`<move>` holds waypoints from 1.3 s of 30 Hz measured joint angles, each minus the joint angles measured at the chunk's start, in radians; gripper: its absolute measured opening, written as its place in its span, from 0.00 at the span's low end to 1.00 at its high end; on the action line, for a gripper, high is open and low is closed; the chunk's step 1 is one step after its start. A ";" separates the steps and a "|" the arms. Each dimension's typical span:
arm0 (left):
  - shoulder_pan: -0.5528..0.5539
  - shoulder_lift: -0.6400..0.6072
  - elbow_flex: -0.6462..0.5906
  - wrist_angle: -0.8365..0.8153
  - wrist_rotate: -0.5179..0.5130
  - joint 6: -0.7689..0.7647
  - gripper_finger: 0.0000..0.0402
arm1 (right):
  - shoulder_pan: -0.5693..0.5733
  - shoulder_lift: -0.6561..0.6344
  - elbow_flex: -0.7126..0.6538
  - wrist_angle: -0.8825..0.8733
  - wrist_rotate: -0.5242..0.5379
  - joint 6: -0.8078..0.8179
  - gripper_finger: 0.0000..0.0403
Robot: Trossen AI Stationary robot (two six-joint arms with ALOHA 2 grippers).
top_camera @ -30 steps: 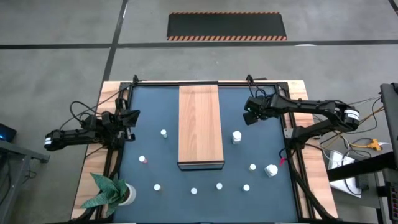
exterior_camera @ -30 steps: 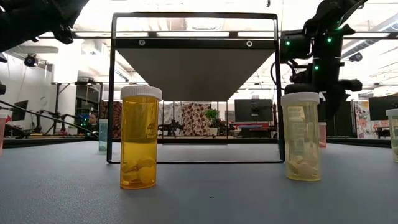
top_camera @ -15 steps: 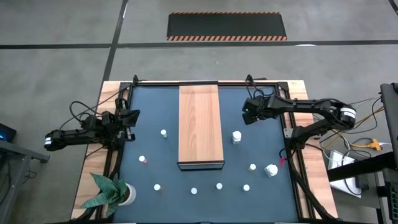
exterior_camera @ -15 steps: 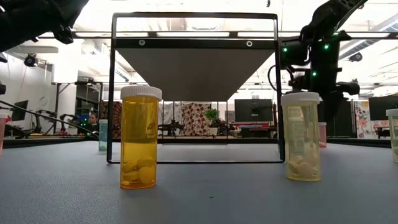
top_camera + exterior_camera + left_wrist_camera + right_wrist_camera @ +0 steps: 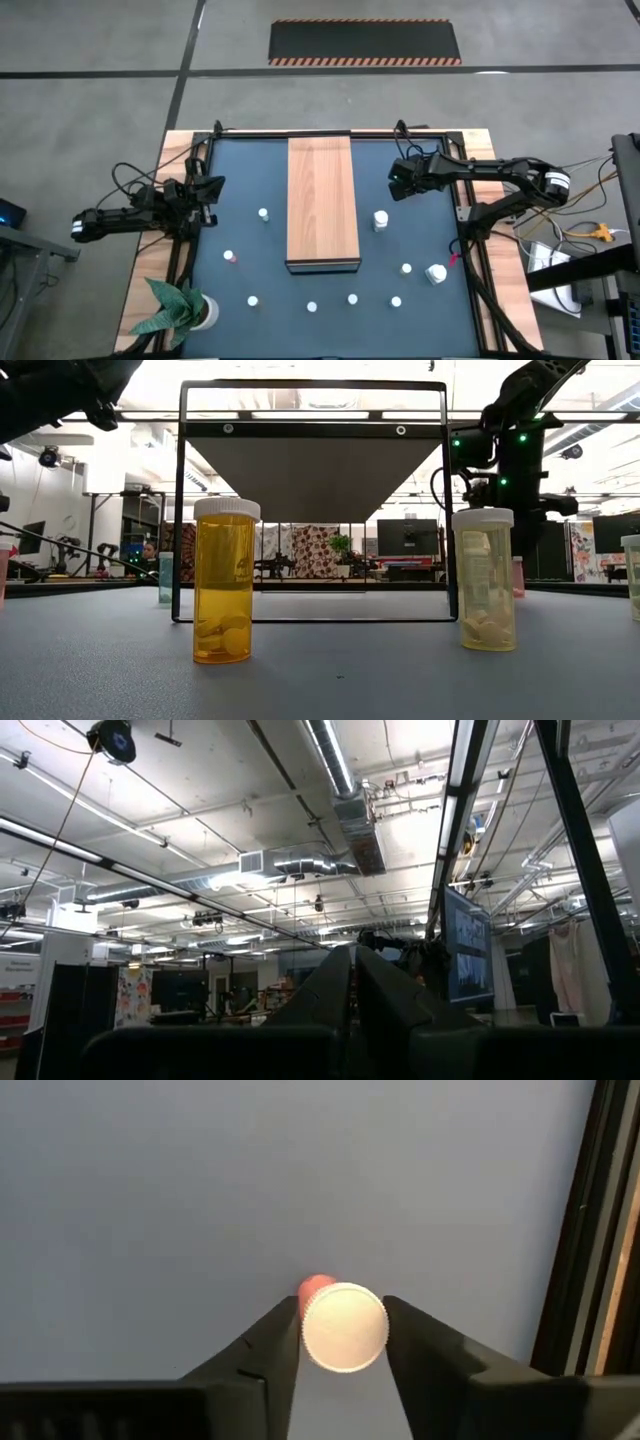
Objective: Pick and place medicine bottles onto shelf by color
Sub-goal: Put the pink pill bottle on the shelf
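My right gripper (image 5: 344, 1330) points steeply down over the mat's far right part (image 5: 403, 180), with its fingers around a small reddish medicine bottle with a white cap (image 5: 344, 1328). That bottle shows pink in the low view (image 5: 518, 576). Several more white-capped medicine bottles stand on the mat, such as one (image 5: 380, 219) right of the shelf and one (image 5: 264, 213) left of it. The shelf (image 5: 322, 200) is a long light wooden board in the mat's middle. My left gripper (image 5: 213, 188) waits shut at the left edge, tipped up toward the ceiling (image 5: 352, 990). My right gripper pinches the bottle's round white cap (image 5: 306, 1330) by two opposite sides, one finger (image 5: 275, 1342) on each. The fingers come from above, slanting down. The bottle stands upright on the mat, with its reddish body (image 5: 316, 1286) showing just past the cap.
A potted green plant (image 5: 180, 308) stands at the near left corner. Close to the low camera stand an orange bottle (image 5: 225, 582) and a pale yellow one (image 5: 484, 580). A black frame rail (image 5: 580, 1230) runs just right of the held bottle.
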State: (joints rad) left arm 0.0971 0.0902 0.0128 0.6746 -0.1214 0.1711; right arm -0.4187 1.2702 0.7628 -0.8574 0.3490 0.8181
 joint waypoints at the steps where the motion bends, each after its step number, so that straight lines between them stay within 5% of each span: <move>1: 0.000 0.000 0.000 0.000 0.000 0.000 0.01 | 0.000 0.000 0.000 0.000 -0.001 0.001 0.28; 15: 0.000 0.000 -0.001 -0.002 0.000 0.000 0.01 | -0.001 -0.036 0.035 -0.049 -0.013 -0.049 0.31; 27: 0.000 0.000 -0.002 -0.002 0.000 -0.001 0.01 | 0.056 -0.070 0.545 -0.423 -0.043 -0.188 0.28; 39: 0.000 0.000 -0.002 -0.001 -0.012 -0.001 0.01 | 0.303 0.026 0.845 -0.362 -0.043 -0.229 0.27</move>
State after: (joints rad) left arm 0.0971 0.0902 0.0109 0.6735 -0.1333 0.1699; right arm -0.1156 1.2966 1.6075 -1.2190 0.3063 0.5893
